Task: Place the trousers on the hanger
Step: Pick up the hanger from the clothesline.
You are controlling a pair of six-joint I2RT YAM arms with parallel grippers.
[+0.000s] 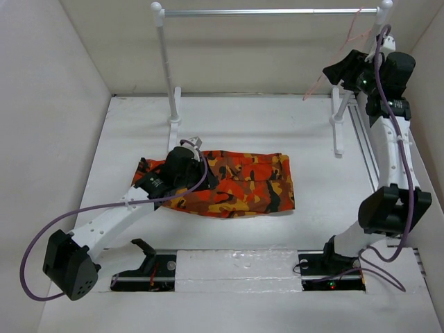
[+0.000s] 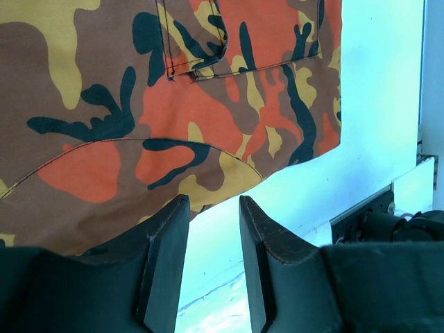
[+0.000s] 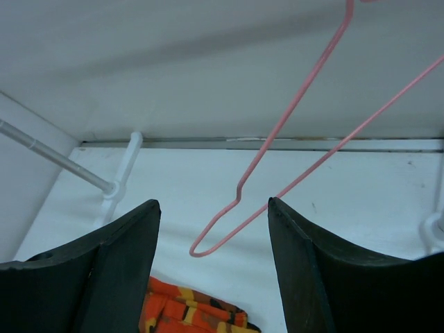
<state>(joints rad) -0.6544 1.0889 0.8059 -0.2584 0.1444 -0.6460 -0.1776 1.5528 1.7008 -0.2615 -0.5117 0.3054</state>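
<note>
Orange-camo cloth trousers lie near-side of silver white-posted bar, long axis parallel, L tool slightly spread at their edge; thin pale-pink wire hanger at bar's R end, before wide-spread R tool.

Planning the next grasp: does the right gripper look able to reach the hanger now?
Probably yes: the right gripper is open, the hanger hangs just ahead between its jaws, nothing intervening.

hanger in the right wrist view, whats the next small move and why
Probably ease the right end effector forward and close it on the hanger: it is open, and the pink wire's lower corner shows between its two sides, not yet gripped. The trousers lie flat, waiting.
</note>
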